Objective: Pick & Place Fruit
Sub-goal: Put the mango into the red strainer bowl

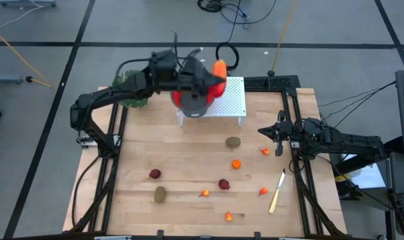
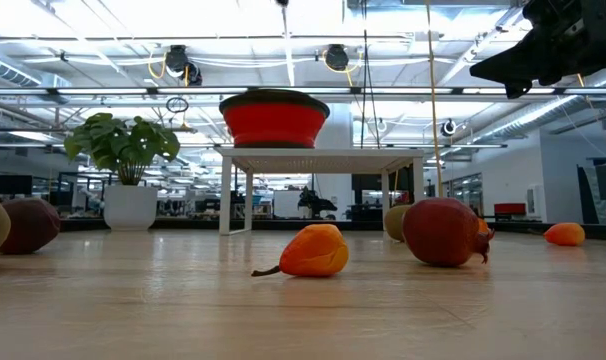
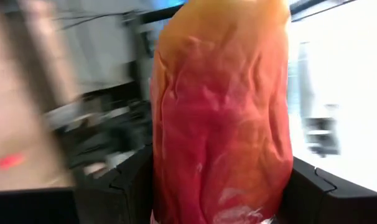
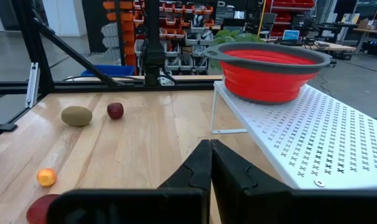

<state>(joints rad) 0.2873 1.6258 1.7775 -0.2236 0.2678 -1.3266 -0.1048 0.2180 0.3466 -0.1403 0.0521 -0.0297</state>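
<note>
While my left hand [image 1: 212, 77] grips the long red-orange fruit [image 1: 219, 69] above the red bowl [image 1: 192, 101] on the white rack [image 1: 232, 100], my right hand [image 1: 279, 133] waits closed over the worktop's [image 1: 189, 167] right edge.

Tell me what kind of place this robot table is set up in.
Probably a robotics lab or workshop in an open industrial hall. The low view shows exposed ceiling pipes and lights above the red bowl; the right wrist view shows shelving with red parts bins behind the wooden table.
</note>
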